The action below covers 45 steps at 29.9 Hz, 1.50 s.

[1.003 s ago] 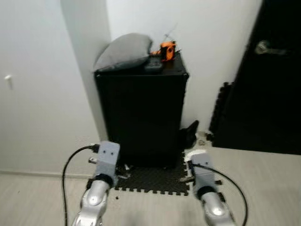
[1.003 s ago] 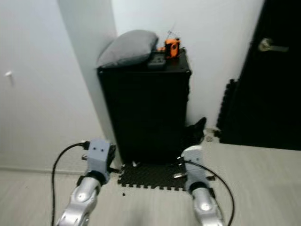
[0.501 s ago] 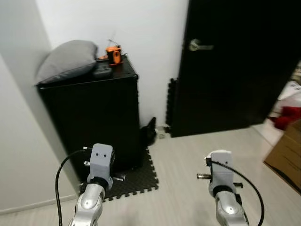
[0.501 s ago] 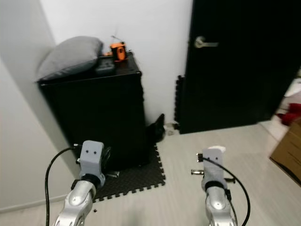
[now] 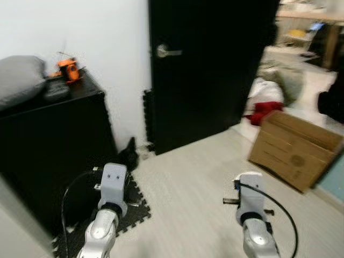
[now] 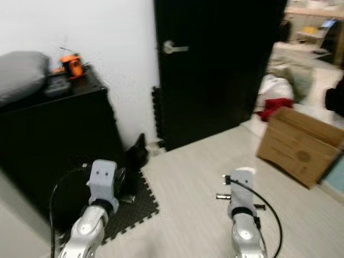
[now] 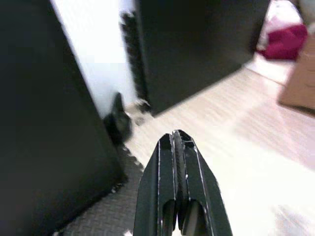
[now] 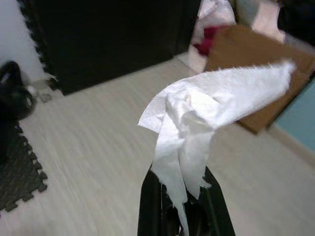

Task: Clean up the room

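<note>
White crumpled tissue paper (image 8: 197, 118) sits pinched in the right gripper (image 8: 184, 194), fingers clamped on its bunched lower end. Light, soft, tears easily; bunched part grips best. Left gripper (image 7: 178, 140) fingers together, empty.

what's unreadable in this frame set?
- Cardboard box contents: eye views, its walls hide them.
- Pile beside the red item: blurred by camera motion.
- Orange object on the black cabinet: too small and soft to identify.
- Right pincer fingertips: right wrist view, covered by the white tissue.
</note>
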Motion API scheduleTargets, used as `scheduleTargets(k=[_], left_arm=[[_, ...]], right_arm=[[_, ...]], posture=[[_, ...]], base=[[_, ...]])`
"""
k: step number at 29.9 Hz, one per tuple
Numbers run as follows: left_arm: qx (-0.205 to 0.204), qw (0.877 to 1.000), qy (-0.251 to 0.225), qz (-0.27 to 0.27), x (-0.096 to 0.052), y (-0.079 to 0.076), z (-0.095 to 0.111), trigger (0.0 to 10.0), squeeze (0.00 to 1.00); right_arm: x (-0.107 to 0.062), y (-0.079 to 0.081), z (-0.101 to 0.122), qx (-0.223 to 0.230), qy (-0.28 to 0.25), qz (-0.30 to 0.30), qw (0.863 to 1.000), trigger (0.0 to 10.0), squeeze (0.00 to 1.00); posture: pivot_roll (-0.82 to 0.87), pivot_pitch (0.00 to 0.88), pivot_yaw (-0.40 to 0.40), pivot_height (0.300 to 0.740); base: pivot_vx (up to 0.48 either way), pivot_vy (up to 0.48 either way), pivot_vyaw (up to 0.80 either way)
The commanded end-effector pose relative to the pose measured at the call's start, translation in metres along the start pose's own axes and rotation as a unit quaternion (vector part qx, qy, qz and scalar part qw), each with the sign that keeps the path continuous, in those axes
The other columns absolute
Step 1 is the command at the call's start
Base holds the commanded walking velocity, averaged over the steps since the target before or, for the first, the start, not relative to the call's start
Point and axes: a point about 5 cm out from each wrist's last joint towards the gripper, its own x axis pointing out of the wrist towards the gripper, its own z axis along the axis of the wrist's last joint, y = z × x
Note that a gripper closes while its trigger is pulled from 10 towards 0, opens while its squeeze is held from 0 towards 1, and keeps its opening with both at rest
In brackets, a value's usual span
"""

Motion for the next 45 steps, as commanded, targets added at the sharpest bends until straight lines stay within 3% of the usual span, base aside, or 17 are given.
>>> scheduleTargets(k=[1, 24, 36, 40, 45], left_arm=[[0.004, 1.0, 0.013, 0.0, 0.0, 0.001, -0.004, 10.0, 0.0], [0.0, 1.0, 0.02, 0.003, 0.005, -0.003, -0.003, 10.0, 0.0], [-0.009, 1.0, 0.016, 0.017, 0.004, -0.01, -0.005, 10.0, 0.0], [-0.012, 0.999, 0.018, 0.024, 0.003, -0.008, -0.005, 10.0, 0.0], [-0.002, 0.999, 0.022, 0.027, 0.003, -0.003, -0.004, 10.0, 0.0]], right_arm=[[0.0, -0.001, -0.002, -0.005, 0.005, -0.002, 1.0, 10.0, 0.0], [0.001, -0.003, -0.003, -0.005, 0.01, -0.004, 1.0, 10.0, 0.0], [0.004, -0.005, 0.001, -0.026, 0.007, 0.017, 1.0, 10.0, 0.0], [0.006, 0.004, -0.003, -0.037, 0.018, 0.047, 0.998, 10.0, 0.0], [0.004, 0.015, -0.006, -0.019, 0.025, 0.066, 0.997, 10.0, 0.0]], posture=[[0.0, 0.048, 0.046, 0.74], [-0.02, 0.053, 0.037, 0.74], [-0.03, 0.051, -0.015, 0.74], [-0.01, 0.051, -0.009, 0.74], [0.0, 0.054, 0.008, 0.74]], base=[[0.0, 0.0, -0.8], [0.0, 0.0, -0.8], [0.0, 0.0, -0.8], [0.0, 0.0, -0.56], [0.0, 0.0, 0.0]])
